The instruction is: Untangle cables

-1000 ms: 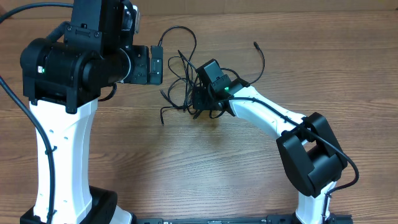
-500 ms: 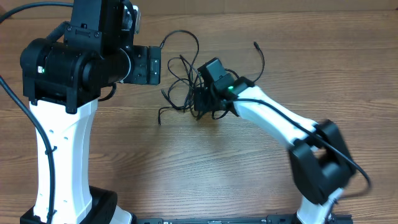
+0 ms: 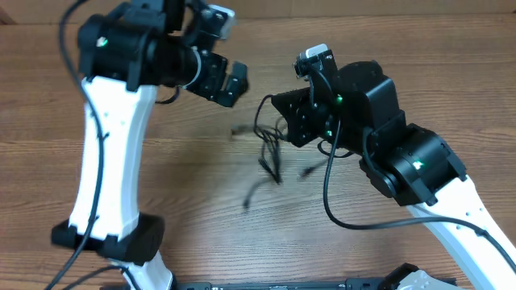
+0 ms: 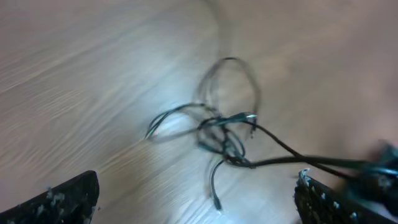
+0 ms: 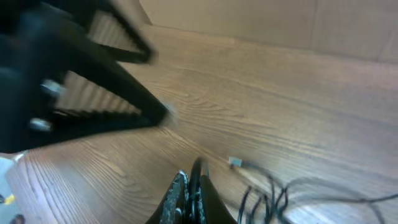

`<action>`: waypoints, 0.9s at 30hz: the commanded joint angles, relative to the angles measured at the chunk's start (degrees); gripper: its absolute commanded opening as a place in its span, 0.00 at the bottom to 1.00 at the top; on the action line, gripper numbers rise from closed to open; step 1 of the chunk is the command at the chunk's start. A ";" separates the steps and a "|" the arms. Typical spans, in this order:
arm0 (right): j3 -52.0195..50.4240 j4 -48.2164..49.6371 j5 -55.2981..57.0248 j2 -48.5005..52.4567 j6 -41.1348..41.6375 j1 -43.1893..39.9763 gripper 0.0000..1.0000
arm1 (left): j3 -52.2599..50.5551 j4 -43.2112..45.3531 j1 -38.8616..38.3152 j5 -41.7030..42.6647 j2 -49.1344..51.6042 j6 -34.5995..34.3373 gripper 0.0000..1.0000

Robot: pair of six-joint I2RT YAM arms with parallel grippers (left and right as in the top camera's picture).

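The right gripper point(image 5: 188, 194), at the bottom centre of the right wrist view, has its two fingers pressed tightly together with no gap showing. In the overhead view it sits right of centre, and the cables point(image 4: 224, 134) hang from its tip as a loose, blurred tangle just left of it, trailing toward the middle of the wooden table point(image 3: 201, 229). The left wrist view shows one strand running taut from the knot to the right edge of the frame, which fits a grip on the cables, though the pinch point itself is hidden. The left gripper point(image 3: 231, 83), upper left of centre in the overhead view, is spread wide and holds nothing; its fingers point(image 4: 59, 202) frame the tangle from either bottom corner.
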 commanded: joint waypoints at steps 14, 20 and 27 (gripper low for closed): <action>21.70 17.84 19.45 -7.54 -7.17 -1.60 0.04 | -0.24 -3.67 -0.13 12.04 6.51 15.76 1.00; 30.08 10.58 20.96 -0.33 -8.55 -6.05 0.04 | -0.24 -3.56 -0.13 12.22 6.51 15.30 1.00; 30.14 5.07 20.98 2.40 -8.35 -6.71 0.04 | -0.24 -1.33 -0.15 34.12 6.54 29.00 1.00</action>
